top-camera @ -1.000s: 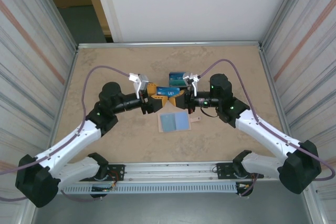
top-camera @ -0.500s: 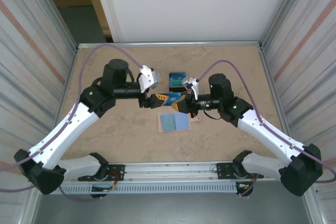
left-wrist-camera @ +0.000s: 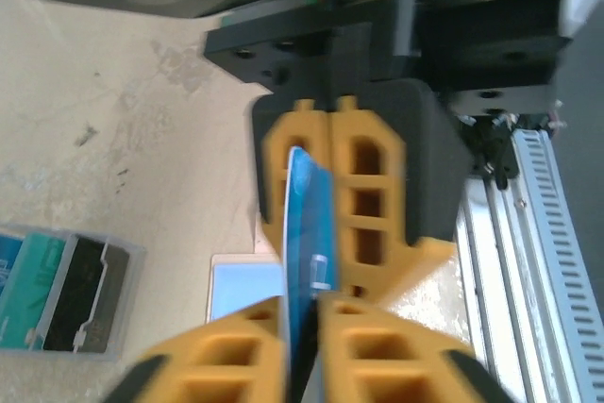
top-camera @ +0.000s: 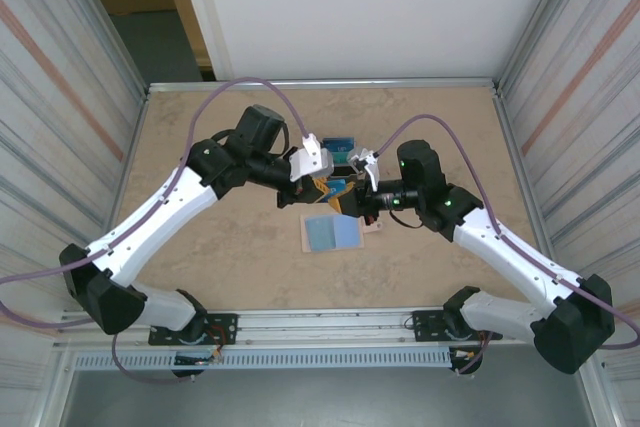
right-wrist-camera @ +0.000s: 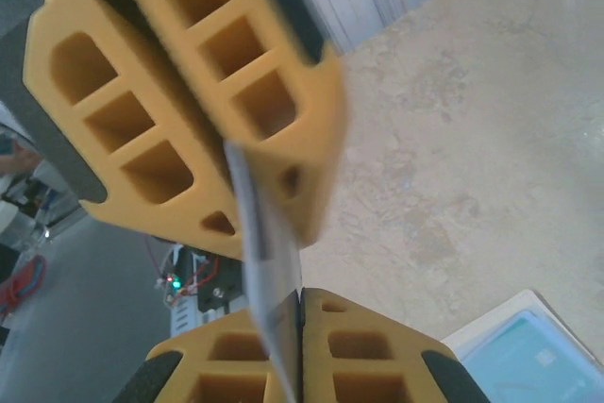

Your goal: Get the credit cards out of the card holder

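Both jaws pinch single blue credit card (left-wrist-camera: 307,224) from opposite ends.

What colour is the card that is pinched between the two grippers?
The credit card is blue with small pale markings, clearest in the left wrist view.

A sandy, stone-look table (top-camera: 200,127) is edged with a thin metal rim. It is shut in by a ribbed grey left wall (top-camera: 50,97) and right wall (top-camera: 590,77), each marked with an orange stripe. A white board (top-camera: 350,7) is stood behind. A dark floor (top-camera: 160,42) is seen past the far left corner.
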